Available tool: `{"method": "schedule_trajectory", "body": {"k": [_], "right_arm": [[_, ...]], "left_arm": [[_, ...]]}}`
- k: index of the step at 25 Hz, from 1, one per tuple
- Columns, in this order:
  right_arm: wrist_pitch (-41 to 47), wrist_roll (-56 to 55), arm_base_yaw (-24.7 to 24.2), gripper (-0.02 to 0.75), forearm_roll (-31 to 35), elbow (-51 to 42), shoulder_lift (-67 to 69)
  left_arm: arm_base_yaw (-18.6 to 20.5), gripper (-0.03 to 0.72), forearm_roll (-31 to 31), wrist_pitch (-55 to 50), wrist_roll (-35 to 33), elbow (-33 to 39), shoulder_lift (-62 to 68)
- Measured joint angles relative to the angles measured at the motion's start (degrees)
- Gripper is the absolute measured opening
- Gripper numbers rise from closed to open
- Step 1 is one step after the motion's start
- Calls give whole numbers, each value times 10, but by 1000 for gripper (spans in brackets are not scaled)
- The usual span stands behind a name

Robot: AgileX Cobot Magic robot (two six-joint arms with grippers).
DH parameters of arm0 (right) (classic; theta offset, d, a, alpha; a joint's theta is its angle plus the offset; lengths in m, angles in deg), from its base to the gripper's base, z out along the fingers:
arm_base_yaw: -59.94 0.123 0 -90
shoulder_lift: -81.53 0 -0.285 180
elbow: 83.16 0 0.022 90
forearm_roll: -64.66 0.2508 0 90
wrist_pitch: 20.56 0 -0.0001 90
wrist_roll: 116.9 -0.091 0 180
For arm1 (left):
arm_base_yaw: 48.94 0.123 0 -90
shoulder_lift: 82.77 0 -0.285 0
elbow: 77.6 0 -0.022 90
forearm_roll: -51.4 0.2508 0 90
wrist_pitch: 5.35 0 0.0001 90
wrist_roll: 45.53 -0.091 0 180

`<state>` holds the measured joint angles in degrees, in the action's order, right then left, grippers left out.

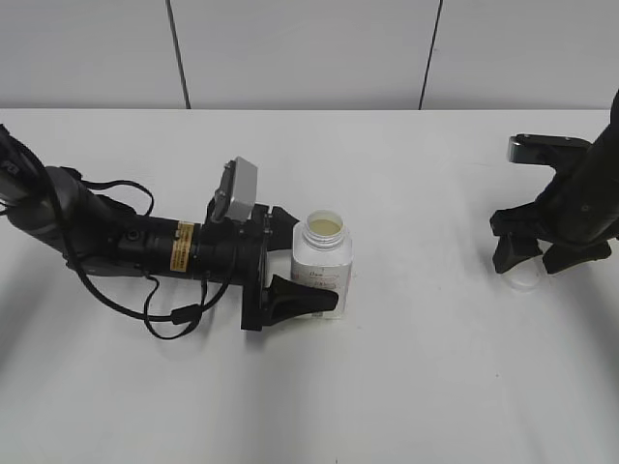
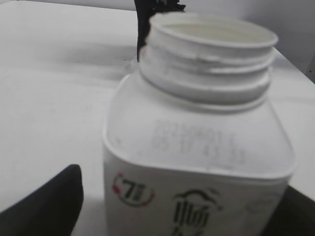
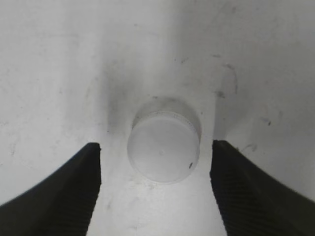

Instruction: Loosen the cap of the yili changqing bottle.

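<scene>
The yili changqing bottle [image 1: 321, 259] stands upright on the white table with its neck uncovered and pale yellowish contents showing. In the left wrist view, the bottle [image 2: 197, 147] fills the frame, with bare threads at its neck. My left gripper [image 1: 309, 261] lies low on the table with one finger on each side of the bottle. It is open, and a gap shows beside the left finger in the left wrist view [image 2: 182, 209]. The cap [image 3: 164, 147] lies on the table, apart from the bottle, at the right [image 1: 525, 277]. My right gripper [image 3: 156, 147] is open directly above it, also seen in the exterior view [image 1: 540, 259].
The table [image 1: 435, 387] is plain white, and a panelled wall runs along its far edge. The left arm's cables [image 1: 164, 314] loop on the table at the left.
</scene>
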<state>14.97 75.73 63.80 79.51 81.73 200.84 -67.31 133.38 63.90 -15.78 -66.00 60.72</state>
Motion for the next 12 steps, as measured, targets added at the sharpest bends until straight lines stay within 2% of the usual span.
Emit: {"method": "schedule_trajectory", "body": {"k": [12], "right_arm": [[23, 0, 0, 547, 4, 0, 0]], "left_arm": [[0, 594, 16, 0, 16, 0, -58]]}}
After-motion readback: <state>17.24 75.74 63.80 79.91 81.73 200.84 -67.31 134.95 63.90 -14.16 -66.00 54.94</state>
